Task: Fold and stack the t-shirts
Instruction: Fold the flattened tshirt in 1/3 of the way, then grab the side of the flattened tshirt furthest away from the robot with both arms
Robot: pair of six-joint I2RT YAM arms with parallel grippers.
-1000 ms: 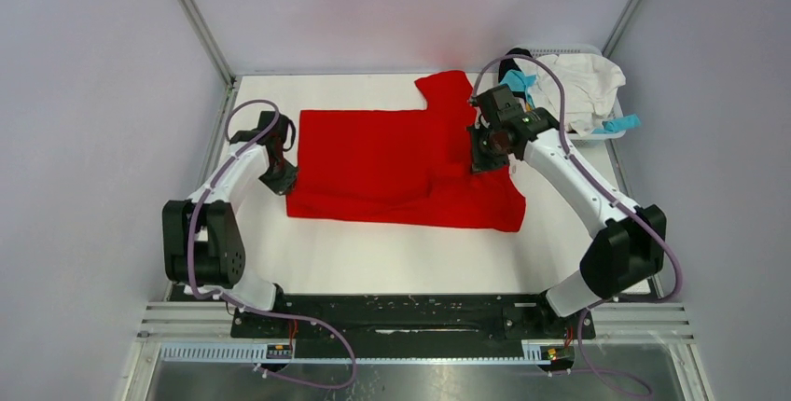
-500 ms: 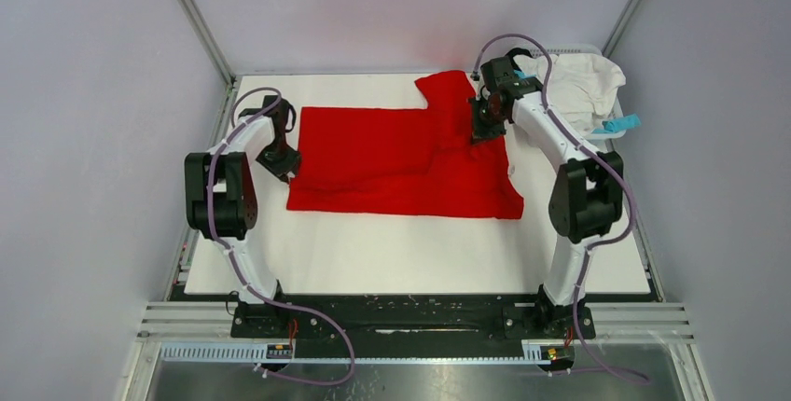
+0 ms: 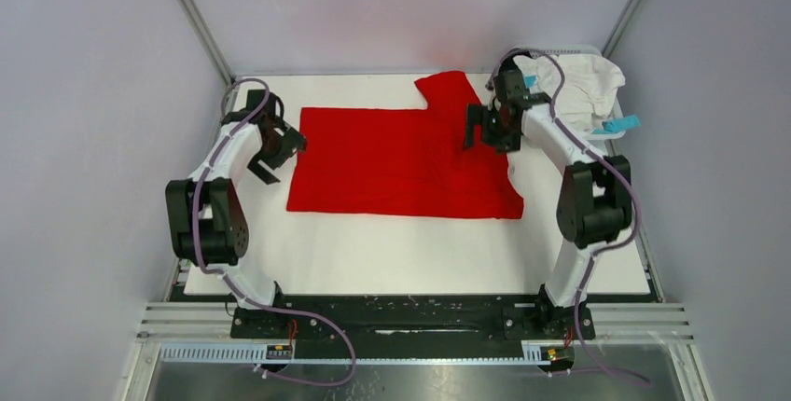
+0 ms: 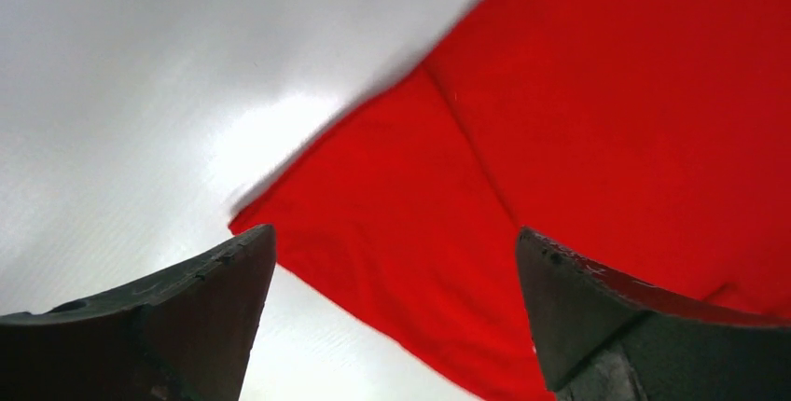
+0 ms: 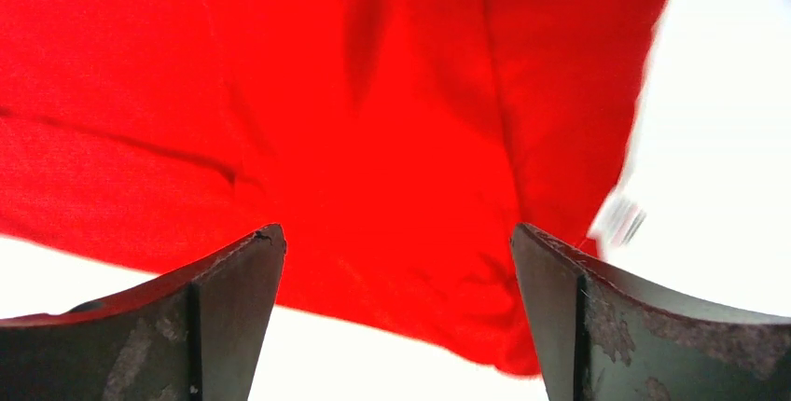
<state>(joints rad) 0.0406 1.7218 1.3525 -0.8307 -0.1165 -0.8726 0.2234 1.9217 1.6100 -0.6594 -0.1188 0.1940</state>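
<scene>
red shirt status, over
Left gripper open, right gripper open, both empty. Red shirt flat on table, far sleeve out. Nothing in the way.

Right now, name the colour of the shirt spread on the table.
The shirt is bright red; see the top external view.

Basket (image 3: pixel 576 49) stands right of the spread t-shirt (image 3: pixel 392 163).

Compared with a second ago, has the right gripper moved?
Yes. The right gripper has shifted toward the far edge of the table, still over the red shirt.
</scene>
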